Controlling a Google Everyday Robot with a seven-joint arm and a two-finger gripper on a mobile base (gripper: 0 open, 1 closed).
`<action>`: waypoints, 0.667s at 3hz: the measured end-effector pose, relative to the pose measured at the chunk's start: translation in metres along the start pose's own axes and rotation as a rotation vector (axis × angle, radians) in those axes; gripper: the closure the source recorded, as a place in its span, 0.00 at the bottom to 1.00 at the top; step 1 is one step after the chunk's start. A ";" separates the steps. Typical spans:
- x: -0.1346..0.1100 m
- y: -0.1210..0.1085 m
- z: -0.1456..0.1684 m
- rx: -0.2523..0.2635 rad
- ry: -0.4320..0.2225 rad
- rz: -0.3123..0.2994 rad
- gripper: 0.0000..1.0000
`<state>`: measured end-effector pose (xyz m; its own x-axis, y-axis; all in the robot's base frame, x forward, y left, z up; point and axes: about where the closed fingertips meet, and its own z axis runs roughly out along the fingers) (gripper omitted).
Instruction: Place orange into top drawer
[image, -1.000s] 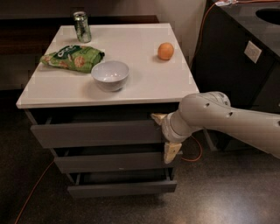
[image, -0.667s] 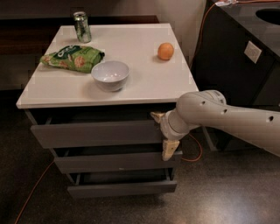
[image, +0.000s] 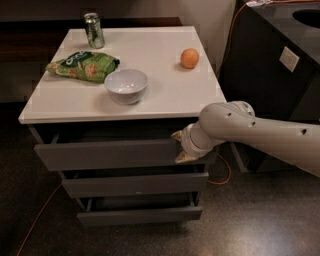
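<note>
orange (image: 189, 58) sat above top drawer (image: 105, 154), right end; looked light, firm, prone to roll, so grip across its middle. gripper (image: 179, 147) at drawer's right front, jaws apart.

The worktop (image: 165, 95) is smooth, matt white. On it are a matt-skinned orange (image: 189, 58), a glossy white bowl (image: 126, 85), a shiny metal can (image: 93, 30) and a crinkled, glossy green plastic bag (image: 83, 65). The top drawer (image: 105, 155) has a flat, matt grey front. The dull tan hand (image: 179, 147) sits at that front's right end, below a smooth, off-white plastic arm shell (image: 250, 127).
</note>
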<state>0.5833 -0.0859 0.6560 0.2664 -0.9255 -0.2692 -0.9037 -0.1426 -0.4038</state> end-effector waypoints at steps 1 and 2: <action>-0.006 0.009 -0.008 0.007 -0.016 0.019 0.74; -0.017 0.029 -0.019 0.005 -0.037 0.041 0.97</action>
<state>0.5461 -0.0814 0.6657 0.2418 -0.9170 -0.3173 -0.9122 -0.1034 -0.3964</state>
